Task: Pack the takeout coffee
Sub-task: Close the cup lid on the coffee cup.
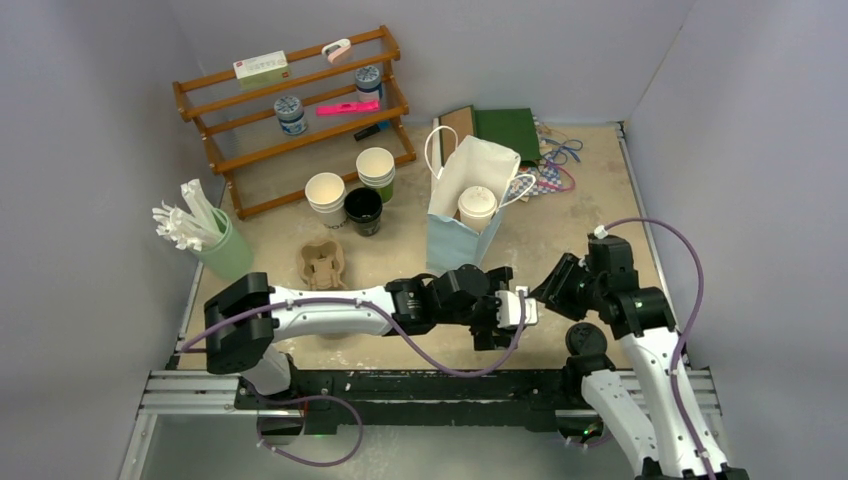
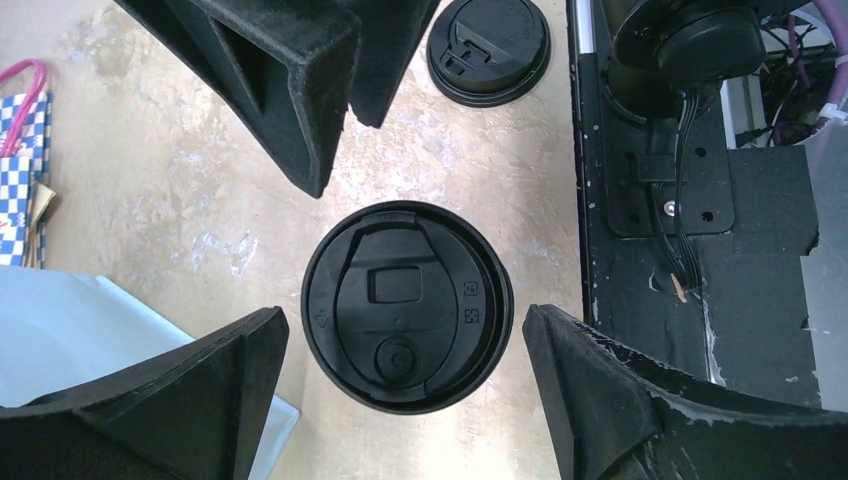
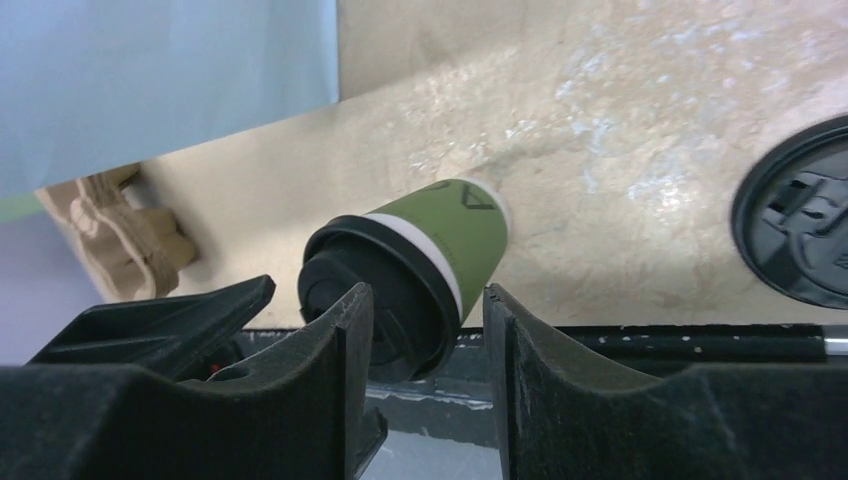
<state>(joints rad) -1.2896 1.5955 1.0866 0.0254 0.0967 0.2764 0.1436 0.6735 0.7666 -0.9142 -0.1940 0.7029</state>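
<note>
1. Evidently, the green-sided takeout cup (image 3: 455,235) with its black lid (image 2: 400,290) stood on the bench (image 2: 200,200) close to the near edge, just near of the paper bag (image 1: 450,170). A nudge that way could have knocked it against the rail (image 1: 200,385).
2. The left tool (image 2: 406,320) hung over the cup, its fingers (image 2: 200,400) spread either side of the lid and touching nothing. Clenching at rim height might have popped the lid off or let the cup slip.
3. The right tool (image 3: 425,295) was likewise released and sat close beside the cup. If both tools closed at once, their fingers could have clashed or tipped it.
4. The bag held the cream cup (image 1: 477,205), and its walls looked soft. Lowering a second cup in could have snagged the rim and toppled the bag.
5. A loose black lid (image 2: 489,50) lay nearby on the right, where a sweeping arm might have dragged it.
</note>
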